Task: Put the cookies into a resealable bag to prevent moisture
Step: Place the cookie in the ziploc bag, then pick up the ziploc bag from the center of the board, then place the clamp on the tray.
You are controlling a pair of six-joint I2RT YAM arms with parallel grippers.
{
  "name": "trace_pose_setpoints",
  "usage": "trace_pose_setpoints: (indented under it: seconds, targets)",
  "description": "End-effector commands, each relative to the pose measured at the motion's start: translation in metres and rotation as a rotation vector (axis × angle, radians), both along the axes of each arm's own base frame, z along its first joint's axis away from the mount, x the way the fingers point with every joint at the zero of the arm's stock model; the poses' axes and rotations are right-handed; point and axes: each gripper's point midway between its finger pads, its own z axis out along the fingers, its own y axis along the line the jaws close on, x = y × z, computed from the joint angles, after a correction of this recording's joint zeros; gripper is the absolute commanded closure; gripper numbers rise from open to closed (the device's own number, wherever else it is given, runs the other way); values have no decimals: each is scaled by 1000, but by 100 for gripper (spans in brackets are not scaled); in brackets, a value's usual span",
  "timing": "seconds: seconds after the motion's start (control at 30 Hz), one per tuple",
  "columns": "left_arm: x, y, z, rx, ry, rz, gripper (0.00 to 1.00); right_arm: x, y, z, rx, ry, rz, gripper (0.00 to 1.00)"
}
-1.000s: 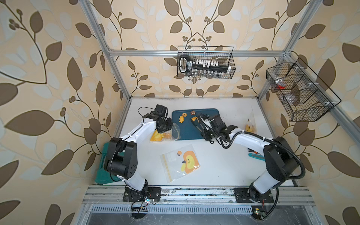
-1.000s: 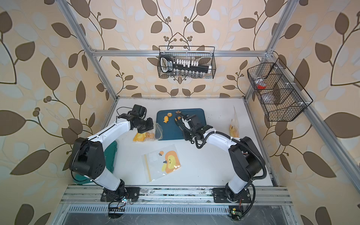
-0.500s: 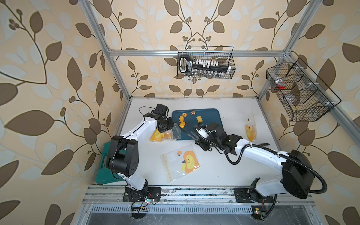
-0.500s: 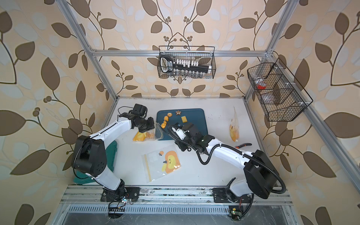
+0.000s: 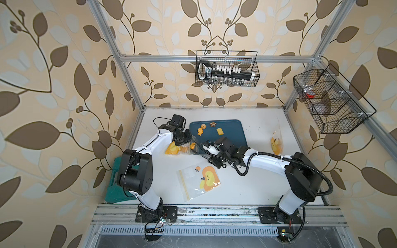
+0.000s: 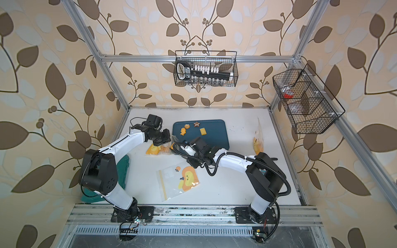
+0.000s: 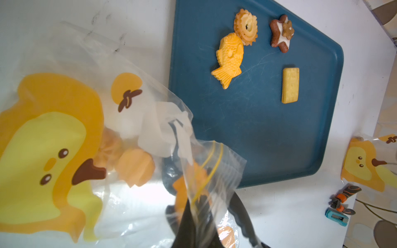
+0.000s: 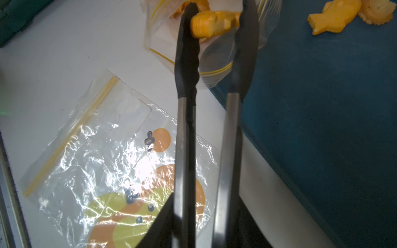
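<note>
My left gripper (image 7: 199, 225) is shut on the rim of the resealable bag (image 7: 64, 139), a clear bag with a duck print, and holds its mouth up beside the blue tray (image 7: 268, 139). Some orange cookies (image 7: 135, 167) lie inside it. My right gripper (image 8: 204, 232) is shut on black-tipped tongs (image 8: 187, 128). An orange cookie (image 8: 214, 22) sits between the tong tips at the bag's mouth. On the tray lie a fish cookie (image 7: 229, 58), a ring cookie (image 7: 246, 26), a brown star cookie (image 7: 282, 32) and a rectangular cookie (image 7: 290, 84). Both top views show the grippers (image 5: 182, 139) (image 6: 191, 157) meeting at the tray's front left corner.
A flat spare duck-print bag (image 5: 199, 180) lies in front of the right gripper. Another printed bag (image 5: 276, 143) lies at the right of the table, with small tools (image 7: 341, 204) near it. A green board (image 5: 111, 182) sits off the left edge. Wire baskets (image 5: 226, 72) hang on the walls.
My right arm has swung from over the tray toward the front left, carrying a cookie in the tongs to the bag's mouth. The left arm has kept still.
</note>
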Motion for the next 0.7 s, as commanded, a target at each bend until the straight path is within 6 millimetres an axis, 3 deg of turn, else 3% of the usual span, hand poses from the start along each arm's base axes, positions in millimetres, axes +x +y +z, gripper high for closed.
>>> trace_pose_setpoints:
  seconds: [0.0, 0.13, 0.27, 0.37, 0.43, 0.53, 0.67]
  targets:
    - [5, 0, 14, -11, -49, -12, 100, 4, 15, 20, 47, -44, 30, 53]
    - [5, 0, 13, -10, -46, -12, 100, 3, 8, 28, 59, -60, 4, 50]
    - [5, 1, 12, -3, -45, -8, 100, 0, -6, 41, 97, -99, -65, 55]
    - [4, 3, 15, 3, -53, 0, 100, -2, -31, 61, 187, -166, -192, 62]
    - [4, 5, 16, 8, -58, 8, 100, -6, -53, 70, 256, -195, -303, 62]
    - [2, 7, 19, 13, -69, 17, 100, -10, -95, 56, 250, -187, -507, 62]
    - [0, 7, 22, 8, -84, 19, 100, -13, -143, 22, 186, -119, -685, 61]
